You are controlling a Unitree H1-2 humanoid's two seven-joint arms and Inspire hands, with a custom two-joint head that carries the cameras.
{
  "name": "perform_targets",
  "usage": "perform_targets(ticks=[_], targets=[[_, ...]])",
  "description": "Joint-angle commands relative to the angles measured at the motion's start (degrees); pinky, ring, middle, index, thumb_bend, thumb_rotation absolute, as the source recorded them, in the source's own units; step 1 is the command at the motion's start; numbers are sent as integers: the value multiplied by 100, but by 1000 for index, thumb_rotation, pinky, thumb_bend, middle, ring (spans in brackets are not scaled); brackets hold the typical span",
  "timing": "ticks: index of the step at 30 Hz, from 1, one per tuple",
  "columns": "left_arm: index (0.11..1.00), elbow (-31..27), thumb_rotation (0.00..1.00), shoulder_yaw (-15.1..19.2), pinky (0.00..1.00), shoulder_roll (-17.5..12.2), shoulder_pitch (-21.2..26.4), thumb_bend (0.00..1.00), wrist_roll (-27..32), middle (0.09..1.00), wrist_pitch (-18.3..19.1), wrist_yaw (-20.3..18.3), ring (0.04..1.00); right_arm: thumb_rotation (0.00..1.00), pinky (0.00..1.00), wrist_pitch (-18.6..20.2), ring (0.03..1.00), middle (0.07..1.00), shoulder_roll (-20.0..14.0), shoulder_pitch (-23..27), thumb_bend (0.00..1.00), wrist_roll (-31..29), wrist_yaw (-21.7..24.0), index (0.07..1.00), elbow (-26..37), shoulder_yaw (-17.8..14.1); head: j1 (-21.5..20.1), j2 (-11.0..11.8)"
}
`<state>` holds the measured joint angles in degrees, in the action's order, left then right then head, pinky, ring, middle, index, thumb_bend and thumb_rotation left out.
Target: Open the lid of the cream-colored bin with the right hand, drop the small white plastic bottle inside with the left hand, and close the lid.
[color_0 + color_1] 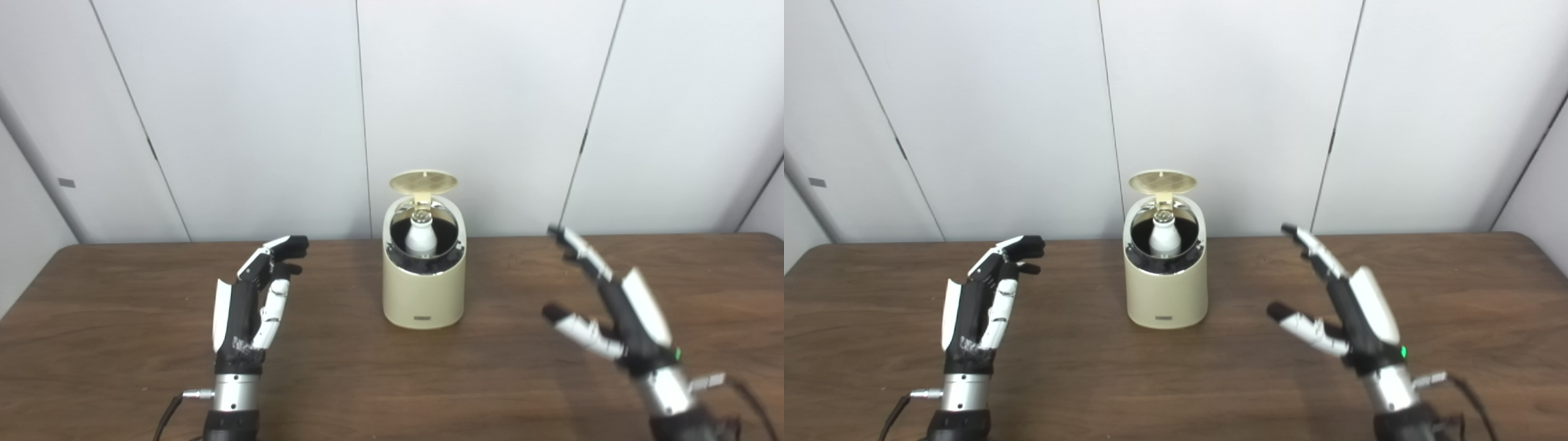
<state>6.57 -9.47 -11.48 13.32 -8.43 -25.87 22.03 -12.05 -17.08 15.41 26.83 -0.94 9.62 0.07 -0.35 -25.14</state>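
Note:
The cream-colored bin [424, 295] stands upright at the middle of the wooden table [367, 380]. Its round lid [423, 180] is flipped up at the back. The small white plastic bottle [422, 234] stands inside the bin's dark opening, cap up. My left hand [257, 300] is held upright to the left of the bin, fingers apart and slightly curled, empty. My right hand [606, 306] is raised to the right of the bin, fingers spread, empty. Neither hand touches the bin.
A white panelled wall [478, 110] runs right behind the table's far edge. The brown tabletop stretches to both sides of the bin and in front of it.

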Motion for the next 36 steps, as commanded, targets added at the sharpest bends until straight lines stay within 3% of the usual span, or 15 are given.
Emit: perform_targets(ticks=[1,6,10,13,23,36], targets=[[709,-37,793,78,597,-25,183,362,-105,722,-105,0,700,900,820,246,903,919,-82,486,628,35,246,908,488,40,-5,-2],[696,-26,800,122,586,31,187,381,-218,705,-105,24,688,910,775,1399,883,885,-340,1260,749,734,1223,880,1131,257,-17,-7],[683,-11,822,131,577,47,196,384,-308,692,-105,57,678,923,868,1990,944,894,-609,1863,893,1132,2029,883,1356,523,-9,-1],[677,-3,826,118,578,50,206,379,-296,687,-105,72,674,975,933,2133,982,894,-762,2265,988,1310,2453,883,1341,727,-8,14],[675,5,815,129,578,107,226,413,-336,686,-105,102,676,930,971,2377,975,889,-764,3258,1000,1656,3322,881,920,1309,9,33],[677,41,832,88,580,113,250,398,-408,690,-105,149,677,907,970,2389,961,881,-614,3896,1000,1860,3630,871,-174,1816,4,97]])
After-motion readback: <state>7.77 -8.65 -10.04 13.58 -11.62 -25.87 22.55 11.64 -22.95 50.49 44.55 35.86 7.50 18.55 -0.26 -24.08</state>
